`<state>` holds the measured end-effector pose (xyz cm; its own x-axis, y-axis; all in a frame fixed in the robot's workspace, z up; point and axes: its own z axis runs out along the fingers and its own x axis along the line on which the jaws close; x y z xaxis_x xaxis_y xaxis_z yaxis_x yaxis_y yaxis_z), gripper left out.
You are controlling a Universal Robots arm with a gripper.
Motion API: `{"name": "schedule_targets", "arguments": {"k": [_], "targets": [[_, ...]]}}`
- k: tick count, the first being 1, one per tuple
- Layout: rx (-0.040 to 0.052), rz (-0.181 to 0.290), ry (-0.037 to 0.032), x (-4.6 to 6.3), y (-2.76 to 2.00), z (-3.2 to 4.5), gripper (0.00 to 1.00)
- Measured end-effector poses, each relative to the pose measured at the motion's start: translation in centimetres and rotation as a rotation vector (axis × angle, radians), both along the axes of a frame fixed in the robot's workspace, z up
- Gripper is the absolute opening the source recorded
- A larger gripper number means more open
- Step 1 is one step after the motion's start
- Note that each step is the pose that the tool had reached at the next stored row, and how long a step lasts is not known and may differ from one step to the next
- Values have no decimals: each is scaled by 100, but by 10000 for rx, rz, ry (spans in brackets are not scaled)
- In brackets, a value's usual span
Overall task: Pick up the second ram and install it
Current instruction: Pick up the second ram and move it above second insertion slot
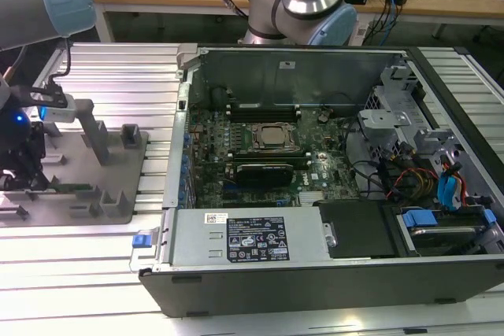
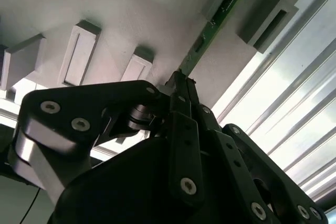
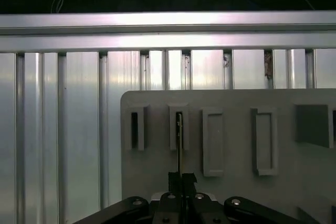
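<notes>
The claw is pinched closed on one end of the green ram stick, whose far end sits in a slotted block on the grey fixture plate.

Both wrist views ride close behind the claw; my first wrist view looks straight along it, my second wrist view slants in from one side; both share the ram and fixture plate ahead of it; my exterior view looks down from well back over the computer case.
</notes>
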<state>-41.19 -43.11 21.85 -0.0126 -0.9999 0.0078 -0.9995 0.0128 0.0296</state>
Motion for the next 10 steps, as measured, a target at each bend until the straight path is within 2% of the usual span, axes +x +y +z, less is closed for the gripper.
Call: {"name": "schedule_targets", "arguments": {"k": [1,2,7,10], "targets": [[0,0,0,0,0,27,9],[0,-1,-1,0,0,101,9],[0,0,-1,0,1,375,9],[0,0,0,0,1,473,9]]}}
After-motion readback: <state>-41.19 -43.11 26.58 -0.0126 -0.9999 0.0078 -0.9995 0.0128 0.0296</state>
